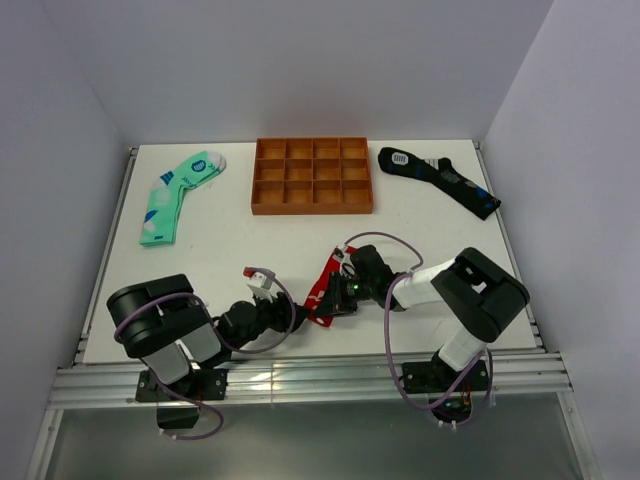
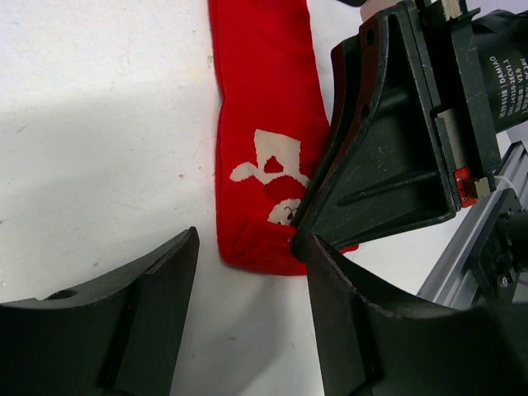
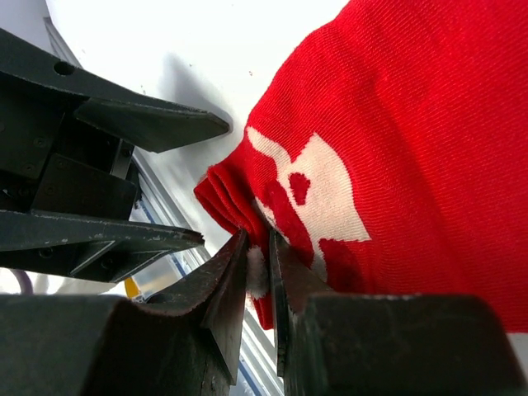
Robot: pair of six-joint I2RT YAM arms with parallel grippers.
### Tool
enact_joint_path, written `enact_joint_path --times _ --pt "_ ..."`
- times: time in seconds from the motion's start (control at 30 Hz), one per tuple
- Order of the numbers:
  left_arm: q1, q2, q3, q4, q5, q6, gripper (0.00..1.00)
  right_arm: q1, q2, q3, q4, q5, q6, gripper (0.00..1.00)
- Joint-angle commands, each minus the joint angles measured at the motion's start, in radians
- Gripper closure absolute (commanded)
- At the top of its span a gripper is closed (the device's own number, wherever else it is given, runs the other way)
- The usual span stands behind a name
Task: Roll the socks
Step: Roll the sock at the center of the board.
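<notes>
The red sock (image 1: 322,290) with white marks lies lengthwise on the white table near the front edge. My right gripper (image 3: 257,250) is shut on the folded near end of the red sock (image 3: 396,140), pinching fabric between its fingertips. My left gripper (image 2: 250,239) stands open just in front of that same end of the red sock (image 2: 264,124), with the tip of that end between its fingertips. The right gripper's dark body (image 2: 396,140) almost touches my left gripper's right finger. A mint-green patterned sock (image 1: 178,196) lies flat at the back left, and a black sock with blue patches (image 1: 440,180) at the back right.
An orange compartment tray (image 1: 312,176) stands at the back centre. The aluminium rail (image 1: 300,380) runs along the table's front edge, close in front of both grippers. White walls enclose the table on three sides.
</notes>
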Motion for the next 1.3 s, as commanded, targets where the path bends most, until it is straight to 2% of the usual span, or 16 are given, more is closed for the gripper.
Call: enact_joint_path --times 0.0,0.33,0.63,1.1,1.27 --pt "-0.005 0.05 -0.083 0.198 0.017 0.003 0.38 -0.013 0.025 0.005 -0.082 0.002 -0.035 0.77" --pt "0.02 0.155 -0.128 0.336 0.059 0.0 0.41 -0.038 0.046 0.007 -0.081 -0.017 -0.017 0.79" --pt "0.033 0.191 -0.123 0.353 0.08 0.009 0.45 -0.045 0.04 0.027 -0.125 -0.011 -0.034 0.79" --pt "0.035 0.193 -0.076 0.25 0.059 0.008 0.5 -0.053 0.045 0.039 -0.133 -0.023 -0.041 0.79" --pt "0.035 0.139 -0.031 0.12 0.034 0.011 0.54 -0.051 0.045 0.039 -0.141 -0.023 -0.052 0.79"
